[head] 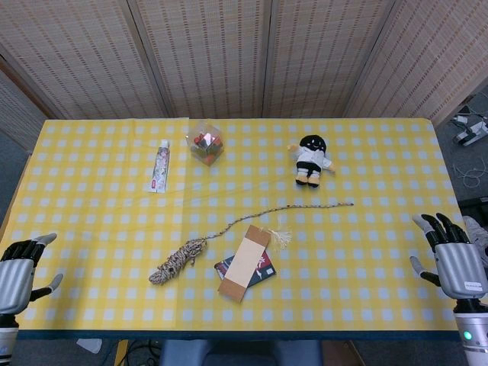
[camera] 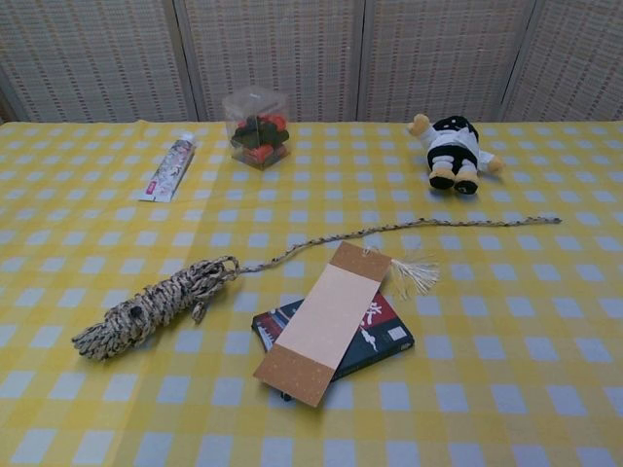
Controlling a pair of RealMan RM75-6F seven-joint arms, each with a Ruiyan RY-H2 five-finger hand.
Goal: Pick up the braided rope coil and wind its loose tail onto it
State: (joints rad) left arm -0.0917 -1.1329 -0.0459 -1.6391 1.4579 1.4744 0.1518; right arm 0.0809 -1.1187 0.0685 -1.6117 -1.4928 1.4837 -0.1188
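Head view, rope coil (head: 178,261) mid-table, well apart from both hands' spread fingers (head: 438,225)

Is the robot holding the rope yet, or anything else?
No, nothing is held. The left hand and right hand are both open at the table's near corners, while the rope coil lies untouched on the tablecloth.
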